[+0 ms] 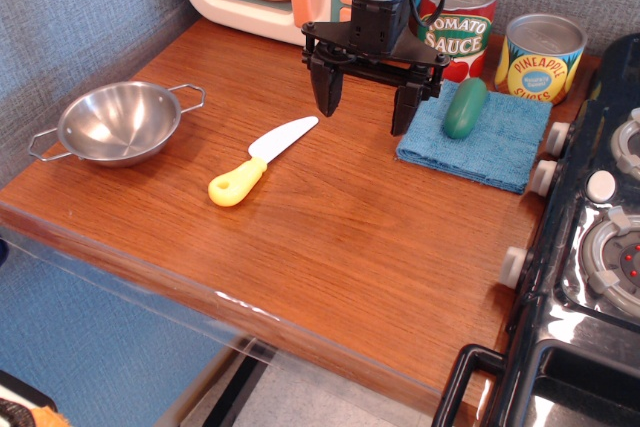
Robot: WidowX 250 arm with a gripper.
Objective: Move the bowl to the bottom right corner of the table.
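Bowl point(119, 124) waits at left of the frame, near the table point(340, 237) edge.
The gripper point(366, 107), fingers apart and empty, hangs at upper centre; the thin rim may slip, or the knife point(262, 161) get swept.

Grey-blue textured wall point(90, 7) behind; blue floor point(100, 347) below.

shiny silver bowl point(118, 123), reddish-brown wood-grain table point(330, 237), yellow-handled white knife point(260, 161).

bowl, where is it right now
The bowl sits on the table near its left edge, left of the yellow-handled knife, empty and untouched.
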